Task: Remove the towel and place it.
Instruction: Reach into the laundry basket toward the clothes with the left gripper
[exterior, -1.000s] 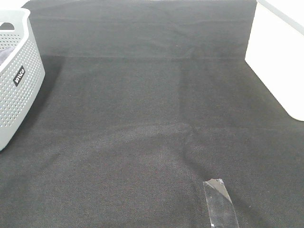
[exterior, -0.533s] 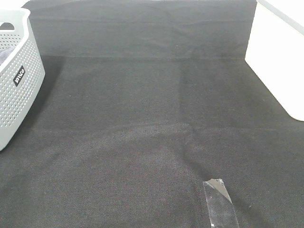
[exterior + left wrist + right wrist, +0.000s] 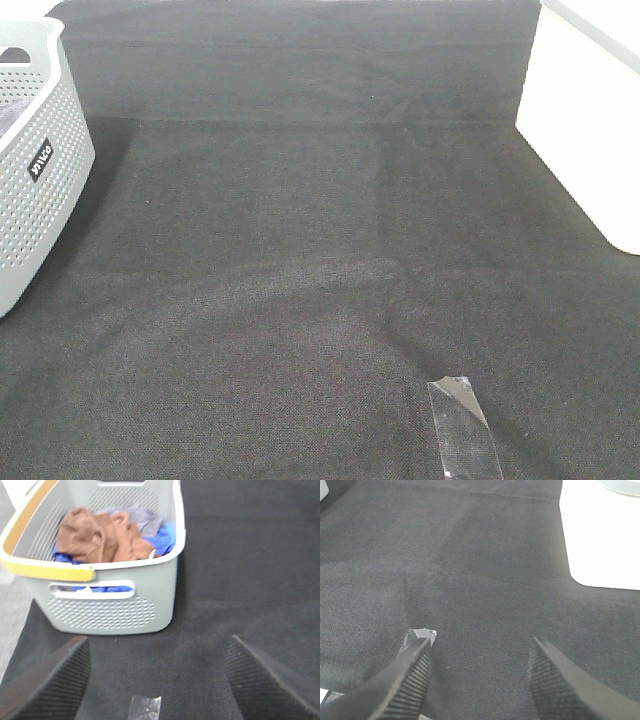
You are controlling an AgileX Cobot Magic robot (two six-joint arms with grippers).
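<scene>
While both are hanging spread wide and empty above the black table cloth, the left pincer is facing the grey perforated plastic basket and the right pincer is hovering near a clear tape strip. The towel, brown, soft and crumpled, is lying in the basket atop blue cloths, apparently untouched; lifting and placing are both waiting.
</scene>
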